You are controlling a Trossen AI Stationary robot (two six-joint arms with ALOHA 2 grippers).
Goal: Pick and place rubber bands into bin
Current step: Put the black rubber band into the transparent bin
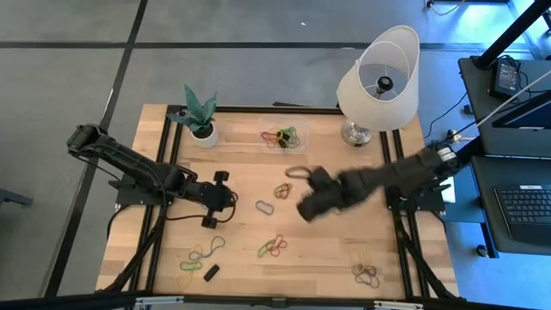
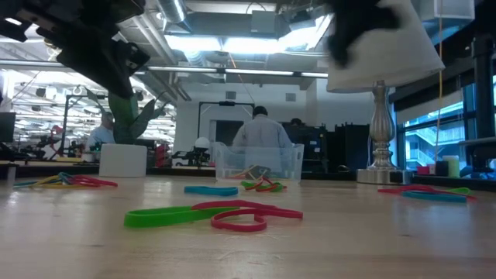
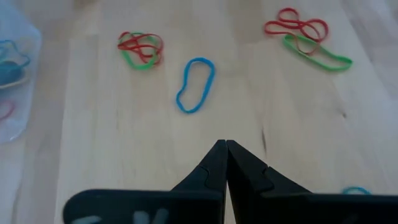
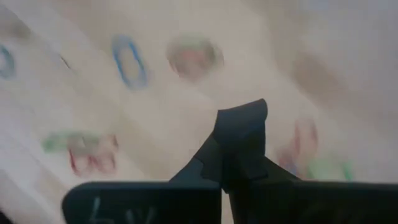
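Rubber bands lie in clusters on the wooden table: red-green ones (image 1: 274,248), a cluster (image 1: 281,189) at mid-table, yellow and green ones (image 1: 202,252), and a blue loop (image 3: 196,84). The clear bin (image 1: 282,136) stands near the far edge with several bands inside, and also shows in the low view (image 2: 260,163). My left gripper (image 3: 225,146) is shut and empty, just left of the blue loop. My right gripper (image 4: 224,152) is raised over mid-table, blurred, and shut. No rubber band shows between its two fingertips. A wide black piece shows at the tips. The gripper is lifted clear of the table.
A white-shaded lamp (image 1: 379,77) stands at the far right corner and a small potted plant (image 1: 204,133) at the far left. A small black block (image 1: 211,271) lies near the near edge. More bands (image 1: 366,269) lie near the right corner. A person (image 2: 262,132) is behind the table.
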